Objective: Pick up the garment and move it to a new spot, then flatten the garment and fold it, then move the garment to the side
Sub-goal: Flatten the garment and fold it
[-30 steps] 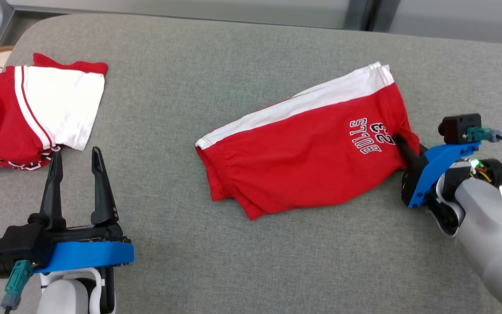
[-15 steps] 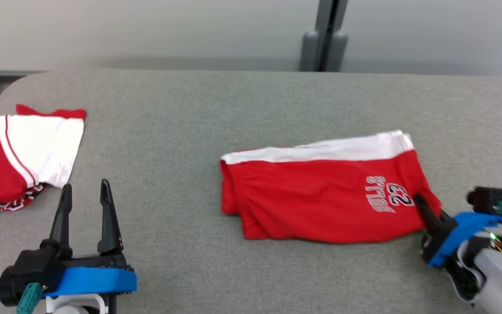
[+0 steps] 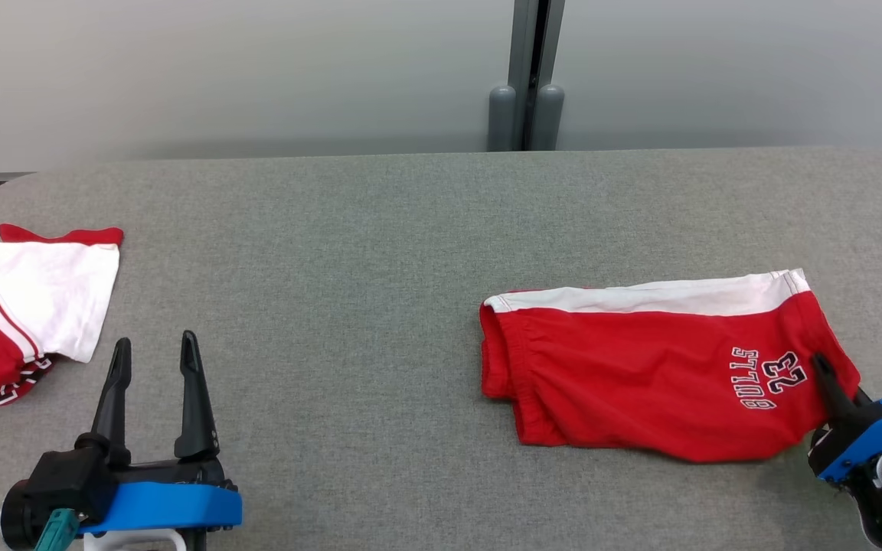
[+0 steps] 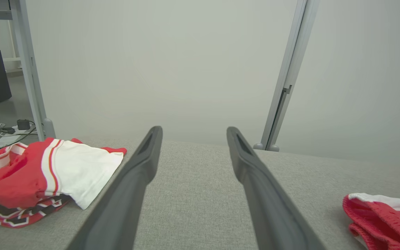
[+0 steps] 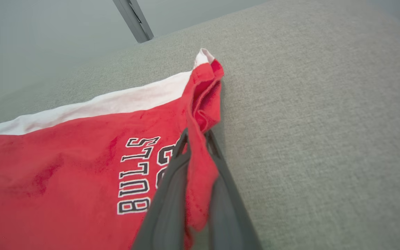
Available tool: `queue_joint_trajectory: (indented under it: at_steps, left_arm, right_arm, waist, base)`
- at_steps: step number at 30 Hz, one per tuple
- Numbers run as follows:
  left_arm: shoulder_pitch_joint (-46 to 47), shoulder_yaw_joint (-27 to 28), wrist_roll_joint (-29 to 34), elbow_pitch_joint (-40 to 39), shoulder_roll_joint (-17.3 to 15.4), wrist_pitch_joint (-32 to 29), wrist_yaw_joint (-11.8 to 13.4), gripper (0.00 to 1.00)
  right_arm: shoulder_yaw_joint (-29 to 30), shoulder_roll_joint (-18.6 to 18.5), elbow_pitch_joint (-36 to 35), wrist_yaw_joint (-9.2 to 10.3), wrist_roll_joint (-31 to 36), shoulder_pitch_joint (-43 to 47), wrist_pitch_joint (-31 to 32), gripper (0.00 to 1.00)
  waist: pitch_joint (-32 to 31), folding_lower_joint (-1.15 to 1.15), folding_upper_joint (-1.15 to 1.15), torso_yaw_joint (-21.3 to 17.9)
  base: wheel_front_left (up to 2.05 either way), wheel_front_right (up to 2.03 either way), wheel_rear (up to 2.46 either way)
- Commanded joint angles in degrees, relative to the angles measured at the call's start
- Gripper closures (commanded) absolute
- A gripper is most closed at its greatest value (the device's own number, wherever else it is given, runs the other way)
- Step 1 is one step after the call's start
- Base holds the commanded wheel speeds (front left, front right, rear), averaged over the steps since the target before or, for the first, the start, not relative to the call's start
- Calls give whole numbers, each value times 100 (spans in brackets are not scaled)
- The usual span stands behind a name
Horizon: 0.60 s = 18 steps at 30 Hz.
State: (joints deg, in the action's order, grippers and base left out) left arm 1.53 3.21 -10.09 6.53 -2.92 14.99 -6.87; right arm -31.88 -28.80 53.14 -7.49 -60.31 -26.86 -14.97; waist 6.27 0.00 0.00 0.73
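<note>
On the grey padded surface (image 3: 334, 252) the red garment (image 3: 640, 383) is laid with its long axis left-right. Its right end is pinched by the right gripper (image 3: 821, 363); the left gripper (image 3: 155, 340) is spread empty, well apart.

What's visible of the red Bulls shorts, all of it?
Red shorts, soft knit-looking cloth, white band along the far edge, BULLS 23 print near the right end. They lie folded and mostly flat on the grey fabric surface, gathered waistband at the left end. The right gripper is shut on the right-hand hem, bunching it.
</note>
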Motion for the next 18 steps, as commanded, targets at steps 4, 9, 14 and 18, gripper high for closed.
queue_joint_trajectory:
  at_steps: [4, 9, 14, 18]
  left_arm:
    - [-49, 24, -51, 6, 3, 28, -18, 0]
    - [-100, 13, -44, 23, 4, 28, -26, 0]
    - [-67, -20, -34, 24, 5, 28, -34, 0]
    - [-67, -55, -50, 23, 4, 28, -30, 0]
  right_arm:
    - [323, 136, -327, -1, 449, -82, -29, 100]
    - [641, 459, -920, -1, 1077, -164, -28, 100]
    - [678, 856, -1432, -1, 1589, -253, -29, 100]
    - [448, 1188, -1608, -1, 1877, -317, -29, 100]
  waist:
    - [-54, 0, 0, 8]
    - [-107, 0, 0, 44]
    - [-102, 0, 0, 112]
    - [-87, 0, 0, 172]
  base:
    - [0, 0, 0]
    - [0, 0, 0]
    - [0, 0, 0]
    - [0, 0, 0]
